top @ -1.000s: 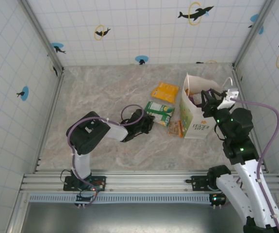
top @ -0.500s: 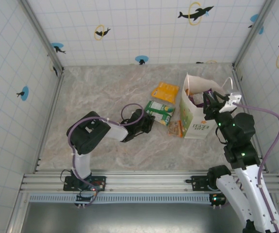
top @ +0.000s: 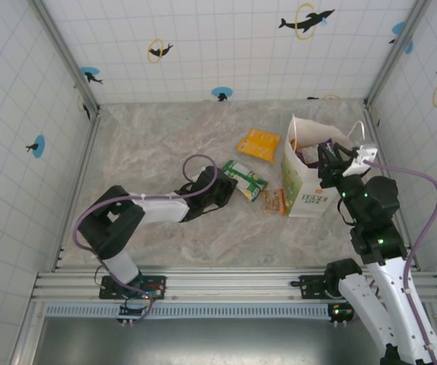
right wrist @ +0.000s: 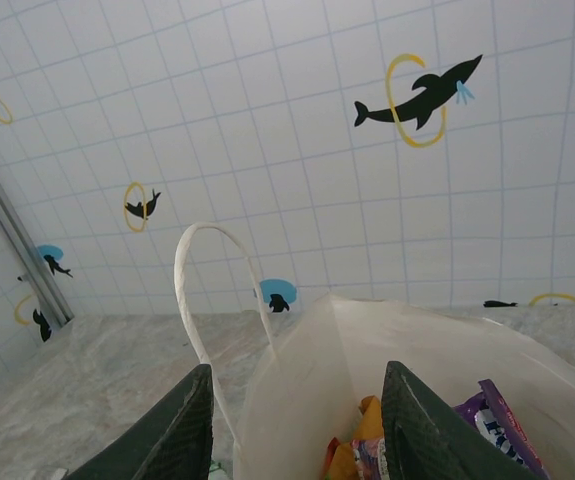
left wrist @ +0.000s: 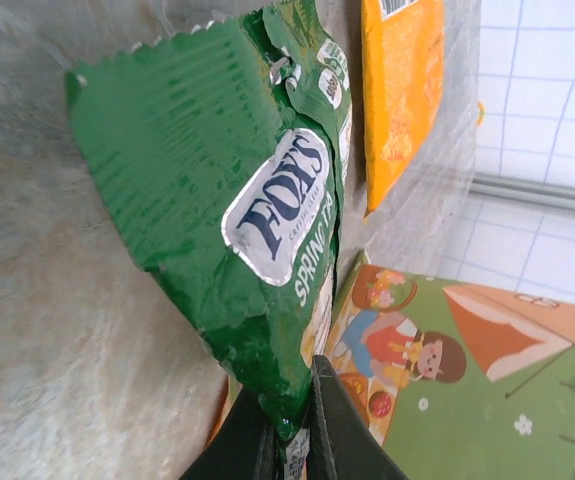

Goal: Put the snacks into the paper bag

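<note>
The green packet (left wrist: 247, 200) is glossy and crinkled, with a serrated end seam. It has a white oval label reading "FOX'S" in dark blue and "SPRING TEA" in white beneath it. In the top view this green packet (top: 245, 176) is being lifted above the middle of the marble-patterned table (top: 157, 152), its long axis running from 10 to 4 o'clock.

The left gripper (top: 222, 190) is at the packet's 8 o'clock. In the left wrist view, the left gripper (left wrist: 289, 420) has its two dark fingers closed together on one corner of the packet.

At the green packet's 1 o'clock an orange packet (top: 259, 144) lies flat on the table, close by but apart from it; the wrist view shows it as a bright orange packet (left wrist: 402, 90). At the green packet's 4 o'clock a small orange packet (top: 273, 201) sits against the foot of the paper bag (top: 305, 182).

The bag stands upright at the green packet's 3 o'clock. It is white, with its mouth open and a green and orange print on its side (left wrist: 487, 380).

The right gripper (top: 332, 156) hangs over the bag's mouth. In the right wrist view, the right gripper (right wrist: 297, 430) has its fingers spread apart above the opening, holding nothing. One twisted white handle (right wrist: 207, 290) stands up at 11 o'clock of them. Inside the bag (right wrist: 367, 350) lie a purple packet (right wrist: 502, 425) and some orange ones (right wrist: 357, 450).
</note>
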`<state>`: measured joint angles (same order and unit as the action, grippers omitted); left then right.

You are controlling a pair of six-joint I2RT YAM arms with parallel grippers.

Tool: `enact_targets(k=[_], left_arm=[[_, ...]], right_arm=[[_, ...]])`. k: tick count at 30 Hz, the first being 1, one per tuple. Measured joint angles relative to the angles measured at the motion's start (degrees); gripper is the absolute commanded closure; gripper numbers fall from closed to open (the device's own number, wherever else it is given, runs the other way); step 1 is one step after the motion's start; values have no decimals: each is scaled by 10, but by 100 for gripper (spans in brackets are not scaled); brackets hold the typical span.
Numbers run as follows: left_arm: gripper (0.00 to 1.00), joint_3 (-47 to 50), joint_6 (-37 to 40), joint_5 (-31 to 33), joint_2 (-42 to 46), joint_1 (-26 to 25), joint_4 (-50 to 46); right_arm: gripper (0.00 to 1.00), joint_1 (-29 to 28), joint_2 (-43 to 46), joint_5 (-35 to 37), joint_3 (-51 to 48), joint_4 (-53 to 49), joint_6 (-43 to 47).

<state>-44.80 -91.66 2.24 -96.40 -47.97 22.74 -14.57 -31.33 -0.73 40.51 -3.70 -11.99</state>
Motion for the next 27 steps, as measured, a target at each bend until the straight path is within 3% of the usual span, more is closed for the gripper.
enact_targets(k=[7, 19, 27], left_arm=[[100, 13, 121, 7, 75, 1, -95], [100, -31, 419, 47, 175, 9, -292], [100, -41, 566, 78, 235, 16, -363]], right_arm=[[53, 0, -24, -30, 0, 1, 12], [52, 0, -53, -130, 25, 32, 42], [52, 0, -71, -206, 37, 104, 37]])
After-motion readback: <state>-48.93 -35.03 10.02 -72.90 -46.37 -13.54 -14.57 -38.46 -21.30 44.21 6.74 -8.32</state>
